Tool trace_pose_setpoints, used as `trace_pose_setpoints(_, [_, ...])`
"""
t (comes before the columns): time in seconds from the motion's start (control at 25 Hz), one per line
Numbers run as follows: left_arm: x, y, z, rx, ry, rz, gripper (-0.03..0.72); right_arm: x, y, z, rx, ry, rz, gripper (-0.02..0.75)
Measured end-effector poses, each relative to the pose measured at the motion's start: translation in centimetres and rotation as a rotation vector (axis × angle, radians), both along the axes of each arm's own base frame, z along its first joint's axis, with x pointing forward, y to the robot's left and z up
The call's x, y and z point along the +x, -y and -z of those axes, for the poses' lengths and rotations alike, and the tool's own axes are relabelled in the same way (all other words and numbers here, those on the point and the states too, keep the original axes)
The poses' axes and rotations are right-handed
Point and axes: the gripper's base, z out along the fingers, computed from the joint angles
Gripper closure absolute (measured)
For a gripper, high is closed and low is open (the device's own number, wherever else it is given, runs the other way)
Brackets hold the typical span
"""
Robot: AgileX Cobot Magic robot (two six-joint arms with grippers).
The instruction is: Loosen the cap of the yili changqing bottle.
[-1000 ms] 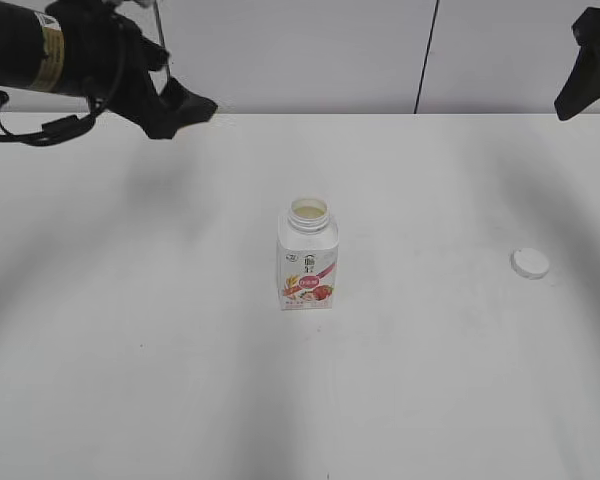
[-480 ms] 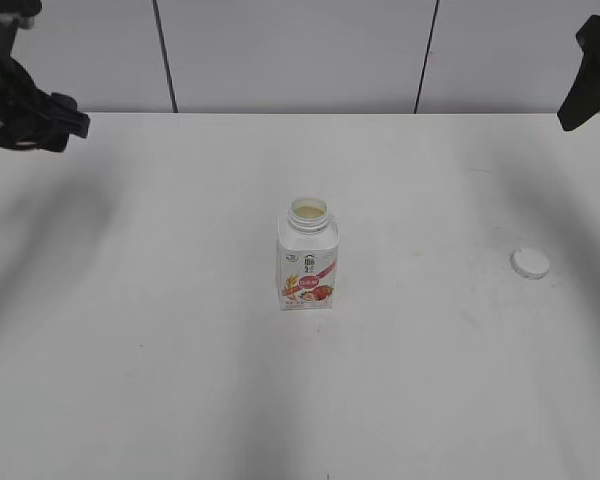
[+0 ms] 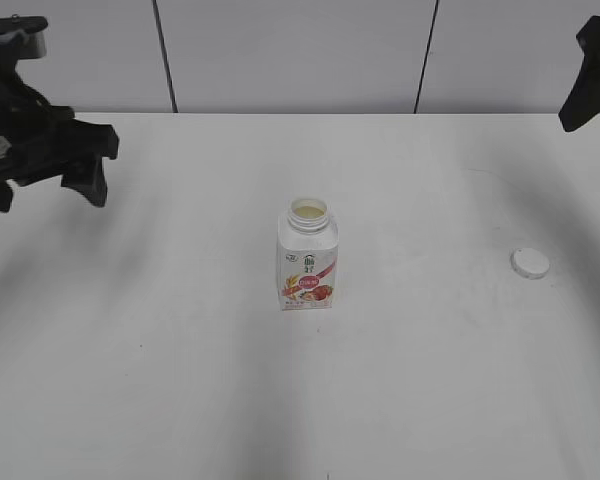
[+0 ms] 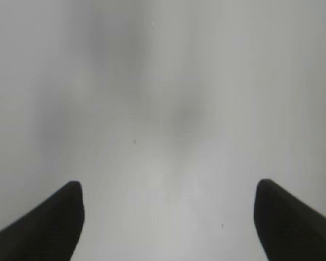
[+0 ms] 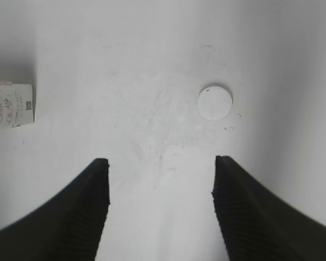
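Note:
The yili changqing bottle [image 3: 307, 258] stands upright mid-table, its neck open with no cap on it. Its side also shows at the left edge of the right wrist view [image 5: 11, 105]. The white cap [image 3: 529, 263] lies flat on the table to the bottle's right, apart from it, and shows in the right wrist view [image 5: 215, 101]. My left gripper [image 3: 45, 190] hovers at the far left, open and empty; the left wrist view [image 4: 168, 190] shows only bare table between its jaws. My right gripper [image 5: 160, 163] is open and empty, raised at the top right edge [image 3: 592, 85].
The white table [image 3: 180, 380] bears only the bottle and the cap. A white panelled wall [image 3: 290, 50] stands behind its far edge.
My left arm has swung away from above the table's back left out to the far left edge, then lowered a little. The bottle, the cap and the right arm have not moved.

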Motion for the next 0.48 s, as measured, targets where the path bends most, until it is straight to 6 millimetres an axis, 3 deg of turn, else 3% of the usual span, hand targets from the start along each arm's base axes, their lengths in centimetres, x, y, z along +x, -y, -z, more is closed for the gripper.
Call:
trace_pose_setpoints(0.28, [-3.5, -1.2, -2.7, 0.04, -0.128, -0.021, 0.159, -1.1, 0.1, -1.9, -0.004, 0.047, 0.022, 0.258])
trace_pose_setpoints(0.48, [-6.5, -2.1, -4.5, 0.039, -0.091, 0.007, 0.171, -3.8, 0.6, -3.8, -0.054, 0.094, 0.044, 0.258])
